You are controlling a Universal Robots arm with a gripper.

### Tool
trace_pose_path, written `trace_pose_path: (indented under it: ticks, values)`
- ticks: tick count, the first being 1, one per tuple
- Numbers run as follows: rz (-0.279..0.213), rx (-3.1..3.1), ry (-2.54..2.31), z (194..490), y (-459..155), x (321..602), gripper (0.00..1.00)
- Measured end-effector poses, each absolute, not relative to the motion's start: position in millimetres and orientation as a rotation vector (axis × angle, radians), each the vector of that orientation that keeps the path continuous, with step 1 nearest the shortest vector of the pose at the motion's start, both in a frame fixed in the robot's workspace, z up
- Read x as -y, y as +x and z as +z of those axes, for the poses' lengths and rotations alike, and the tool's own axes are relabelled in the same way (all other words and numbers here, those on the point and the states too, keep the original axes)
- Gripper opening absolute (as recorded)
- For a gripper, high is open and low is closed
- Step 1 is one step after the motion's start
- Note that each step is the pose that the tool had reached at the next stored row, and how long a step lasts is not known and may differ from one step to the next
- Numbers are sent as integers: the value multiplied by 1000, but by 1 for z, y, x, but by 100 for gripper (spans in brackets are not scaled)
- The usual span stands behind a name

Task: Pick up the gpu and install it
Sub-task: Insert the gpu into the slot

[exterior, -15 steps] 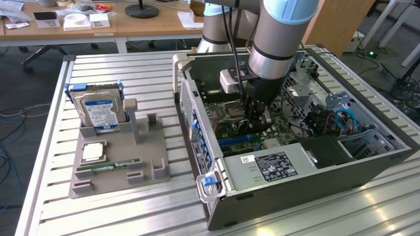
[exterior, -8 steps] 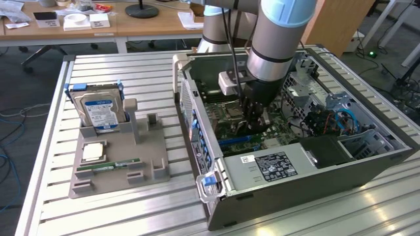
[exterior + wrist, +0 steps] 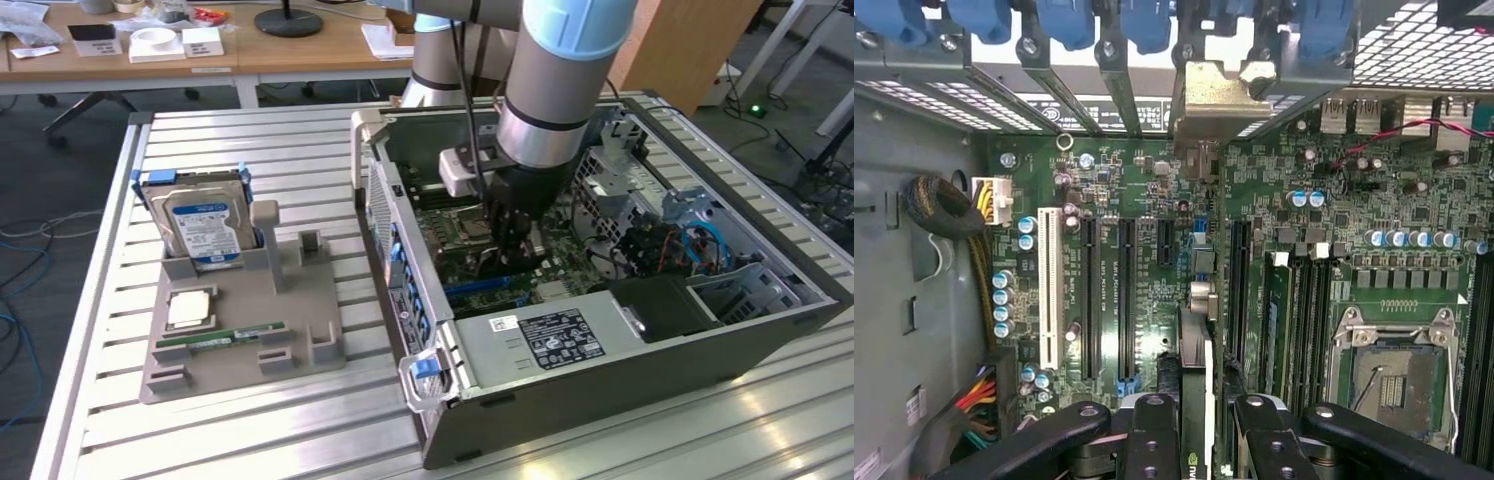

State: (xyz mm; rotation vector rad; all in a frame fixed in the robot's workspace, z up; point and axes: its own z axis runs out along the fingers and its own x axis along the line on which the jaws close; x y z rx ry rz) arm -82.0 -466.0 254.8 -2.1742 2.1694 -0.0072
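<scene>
With the gripper point(image 3: 1199, 410) closest, pinches the thin gpu point(image 3: 1194, 350) edge-on between black fingers point(image 3: 1151, 440). Holds it upright over the green motherboard point(image 3: 1114, 170) slots, inside the open computer case point(image 3: 574, 405).

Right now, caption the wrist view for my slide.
Gripper holds the gpu edge-on over the motherboard inside the open computer case.

light: bright, even | glare: metal table point(image 3: 767, 430) | shadow: inside case point(image 3: 627, 385)

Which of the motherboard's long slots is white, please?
The outermost slot, nearest the cable bundle; its neighbours towards the gpu are black.
</scene>
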Motion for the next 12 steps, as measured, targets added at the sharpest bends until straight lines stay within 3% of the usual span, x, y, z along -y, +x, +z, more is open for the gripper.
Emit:
trace_pose_path:
  ticks: [12]
  values:
    - [-11, -2167, -2172, 253, -86, 464, 26]
